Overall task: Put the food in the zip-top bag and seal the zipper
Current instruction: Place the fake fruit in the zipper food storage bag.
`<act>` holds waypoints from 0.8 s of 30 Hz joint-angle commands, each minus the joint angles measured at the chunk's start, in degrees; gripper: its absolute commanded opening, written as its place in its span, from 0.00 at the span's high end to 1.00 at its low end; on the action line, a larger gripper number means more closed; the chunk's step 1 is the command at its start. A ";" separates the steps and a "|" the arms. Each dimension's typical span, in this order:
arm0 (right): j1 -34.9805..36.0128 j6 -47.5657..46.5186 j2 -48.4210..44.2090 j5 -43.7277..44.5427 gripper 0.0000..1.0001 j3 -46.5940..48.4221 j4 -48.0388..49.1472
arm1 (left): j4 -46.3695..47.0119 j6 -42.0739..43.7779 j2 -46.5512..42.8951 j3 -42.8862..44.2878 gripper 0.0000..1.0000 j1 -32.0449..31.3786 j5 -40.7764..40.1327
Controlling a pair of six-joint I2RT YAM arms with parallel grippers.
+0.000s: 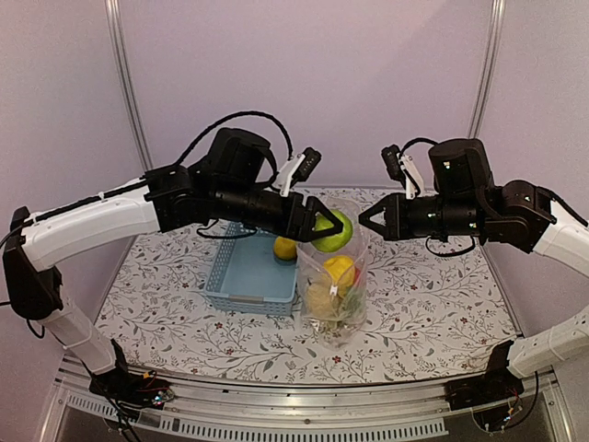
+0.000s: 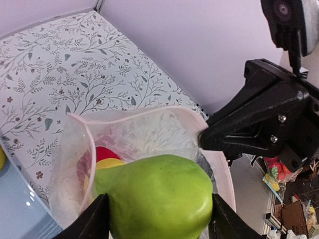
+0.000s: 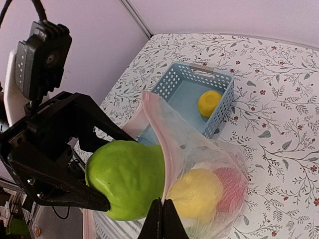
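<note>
I had the left gripper clenched on a green fruit, one finger on each flank, and it hung at the mouth of the zip-top bag. The bag stood upright on the bench, just beside the blue basket on its right. The right gripper was pinched shut on the far side of the bag's rim, holding the mouth up and open.

What mattered was where the opening lay from the fruit. From the left wrist view the mouth sat just below and beyond the fruit, towards the right arm. From the right wrist view the fruit pressed against the near rim, where the zipper ran, and was already in the gap. The fruit's long axis looked roughly level, though I couldn't be certain. I judged a short push towards the right gripper, then down, would clear the rim.

Yellow and red pieces already lay inside the bag. One lemon sat in the basket, nearer the left arm.
</note>
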 commanded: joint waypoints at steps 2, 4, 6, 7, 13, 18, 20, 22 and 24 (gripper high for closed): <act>0.42 -0.59 -0.67 0.35 1.00 1.56 0.44 | -4.65 1.00 1.07 2.33 0.43 0.11 -7.98; 0.37 -0.57 -0.44 0.25 1.00 1.65 0.60 | -5.50 1.22 2.00 3.81 0.42 -0.13 -10.44; 0.38 -0.52 -0.23 0.08 1.00 1.73 0.64 | -6.47 1.34 3.36 5.48 0.42 -0.37 -12.39; 0.36 -0.49 -0.13 0.01 1.00 1.74 0.65 | -7.10 1.56 4.12 6.45 0.42 -0.61 -13.50; 0.39 -0.30 -0.11 0.11 1.00 1.56 0.60 | -9.55 2.55 7.84 10.48 0.39 -1.13 -18.05; 0.37 -0.33 -0.23 0.33 1.00 1.39 0.65 | -8.66 3.16 8.17 10.80 0.21 -1.13 -15.50; 0.42 -0.39 -0.14 0.33 1.00 1.39 0.60 | -8.14 3.77 8.01 10.79 0.17 -1.13 -13.13; 0.38 -0.38 -0.15 0.29 1.00 1.39 0.80 | -8.18 3.97 7.81 10.88 0.16 -1.14 -12.51; 0.43 -0.31 -0.15 0.18 1.00 1.43 0.80 | -8.16 4.15 7.53 10.80 0.15 -1.13 -12.36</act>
